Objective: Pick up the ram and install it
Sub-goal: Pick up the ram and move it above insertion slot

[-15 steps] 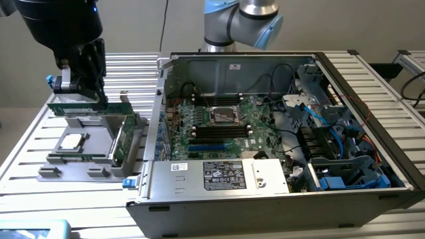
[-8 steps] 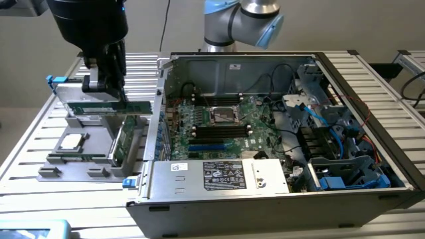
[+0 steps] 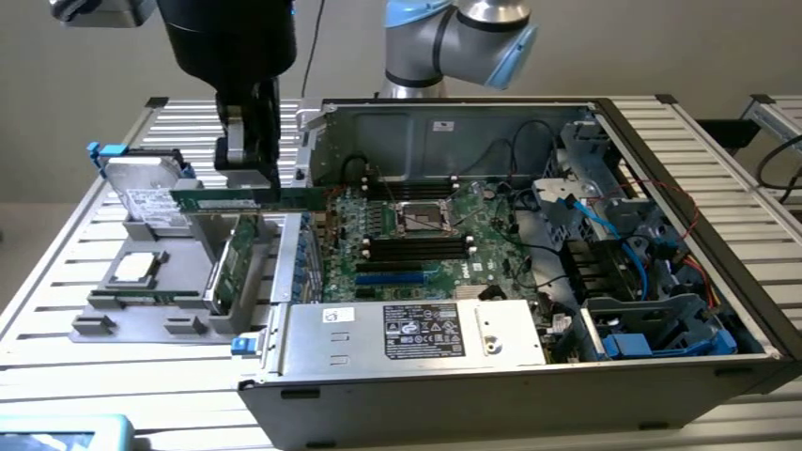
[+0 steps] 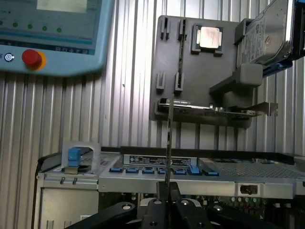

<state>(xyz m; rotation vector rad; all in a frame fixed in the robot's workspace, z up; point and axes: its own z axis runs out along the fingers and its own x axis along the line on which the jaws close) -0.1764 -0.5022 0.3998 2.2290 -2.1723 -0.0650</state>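
Your gripper (image 3: 251, 186) is clamped on the ram (image 3: 198, 200). With so thin a pinch, it could tilt and catch the computer case (image 3: 414, 136) wall.

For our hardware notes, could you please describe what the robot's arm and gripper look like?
The arm has silver-grey tubular links with light-blue caps on its joints. Its wrist section is a thick black cylinder. The gripper below it is black as well, ending in narrow, flat jaws. In the wrist view, small silvery screw heads dot the black body.
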